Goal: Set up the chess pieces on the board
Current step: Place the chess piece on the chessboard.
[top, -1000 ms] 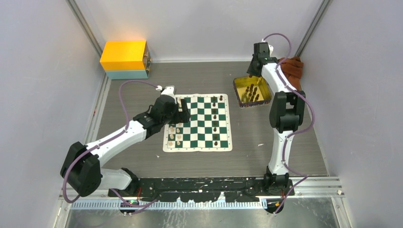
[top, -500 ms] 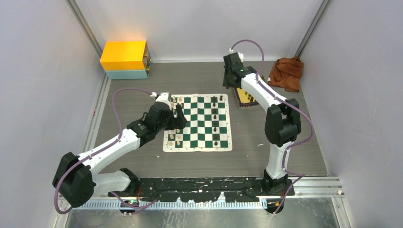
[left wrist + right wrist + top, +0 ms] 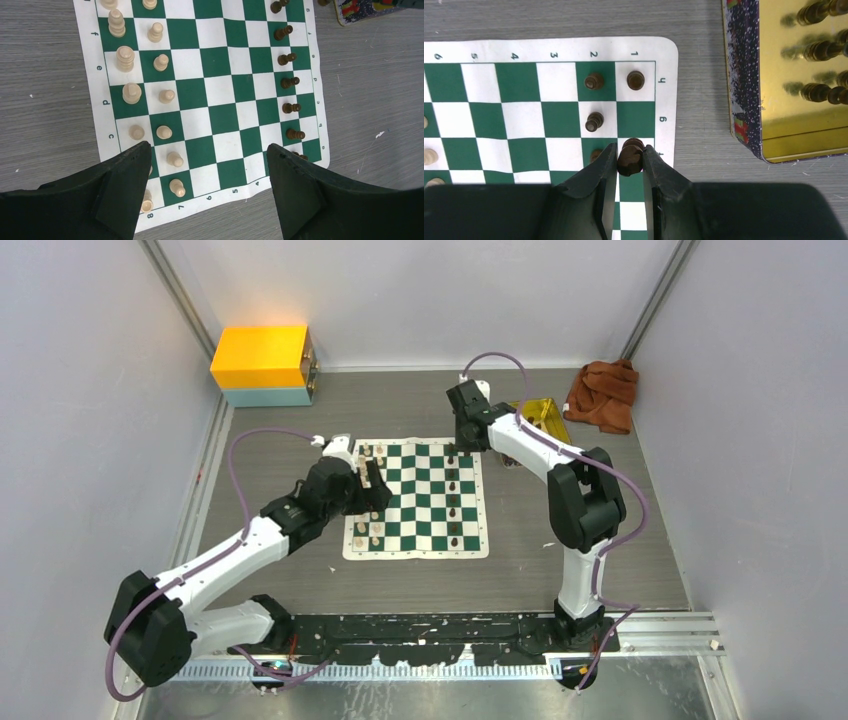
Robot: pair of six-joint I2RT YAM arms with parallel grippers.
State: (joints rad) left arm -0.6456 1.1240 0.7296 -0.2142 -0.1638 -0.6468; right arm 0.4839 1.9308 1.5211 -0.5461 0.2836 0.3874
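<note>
the right pincer (image 3: 630, 159) grips a dark chess piece (image 3: 630, 148) over the 1 o'clock corner of the board (image 3: 417, 552), gold tray (image 3: 744, 80) just beyond at 2 o'clock. the left pincer (image 3: 207, 150) hangs wide open, empty, above the cream pieces (image 3: 131, 92) at 9 o'clock.

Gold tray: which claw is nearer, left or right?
Right. The right claw, gripping a dark piece, is over the board's corner beside the tray; the left claw is across the board.
</note>
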